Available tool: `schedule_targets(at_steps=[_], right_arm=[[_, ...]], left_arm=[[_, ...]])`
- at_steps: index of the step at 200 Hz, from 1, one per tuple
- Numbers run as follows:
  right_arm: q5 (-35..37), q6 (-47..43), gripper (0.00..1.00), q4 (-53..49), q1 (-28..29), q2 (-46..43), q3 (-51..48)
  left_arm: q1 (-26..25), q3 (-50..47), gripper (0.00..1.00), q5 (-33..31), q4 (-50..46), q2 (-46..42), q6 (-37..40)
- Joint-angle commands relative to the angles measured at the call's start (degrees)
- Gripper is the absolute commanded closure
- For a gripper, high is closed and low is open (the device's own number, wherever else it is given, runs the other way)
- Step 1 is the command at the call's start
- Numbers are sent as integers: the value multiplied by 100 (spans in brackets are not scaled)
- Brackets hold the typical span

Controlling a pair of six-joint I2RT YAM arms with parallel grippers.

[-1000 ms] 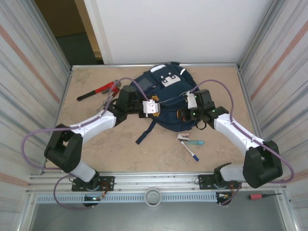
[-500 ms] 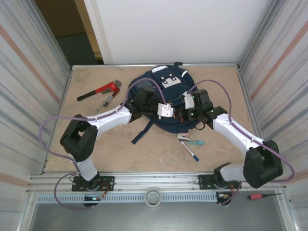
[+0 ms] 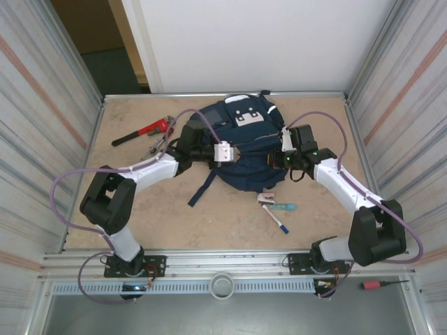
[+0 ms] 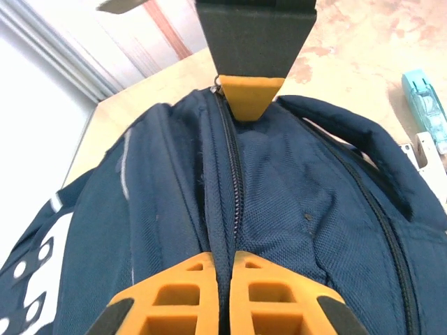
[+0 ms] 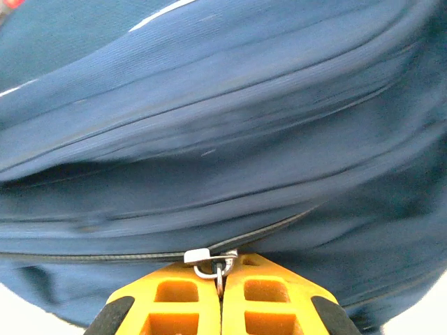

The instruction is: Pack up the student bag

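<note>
A red-handled screwdriver (image 3: 380,285) lies on the metal rail at the near right, outside the table (image 3: 140,216). On the table, near the right arm, a blue-capped pen (image 3: 276,220) and a teal correction-tape holder (image 3: 285,207) lie close together, in the same spots as 1 second ago.

Just beyond them sits the student bag (image 3: 248,136), in the middle of the far half of the table with its white patch panel toward the far wall. Over the last second it has shifted a little. Its near edge now bulges toward the pen, and its loose dark strap (image 3: 202,190) trails further to the near left than before.

The left gripper (image 4: 223,269) has moved. 1 second ago it stood at the bag's left side with its fingers apart, and half a second ago it was nearer the bag's middle. Now it rests on the bag's upper left part with its 2 orange fingers pressed together on the fabric at the zip seam, which runs away from between them. The left elbow has also swung in toward the table's middle.

The right gripper (image 5: 222,276) is at the bag's right side, slightly further right than before. Its fingers are still clamped together on the metal zip pull (image 5: 209,259).

Beyond the left arm, near the far left corner, a red pipe wrench (image 3: 143,131) and a grey metal tool (image 3: 155,144) lie unmoved.
</note>
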Motion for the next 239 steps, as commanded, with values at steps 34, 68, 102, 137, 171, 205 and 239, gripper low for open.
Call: schedule_targets(at_steps=[34, 68, 102, 137, 171, 205, 239], right_arm=[[-258, -459, 100, -39, 296, -4, 292], [-542, -330, 100, 207, 636, -47, 405], [-730, -211, 100, 309, 970, -31, 552], [-811, -137, 100, 389, 1205, -19, 647], [-778, -156, 100, 342, 1231, -133, 527], [-696, -104, 100, 143, 729, -215, 178], [12, 75, 100, -340, 104, 113, 168]], left_arm=[[529, -235, 76, -397, 383, -447, -166], [200, -195, 43, -859, -205, -793, -77], [-350, -12, 33, -1405, -771, -757, 171], [-693, 393, 34, -1681, -1259, -325, 404], [-621, 539, 60, -1753, -1272, -150, 427], [-241, 455, 100, -1374, -1252, -291, 416], [223, 17, 100, -329, -507, -621, 177]])
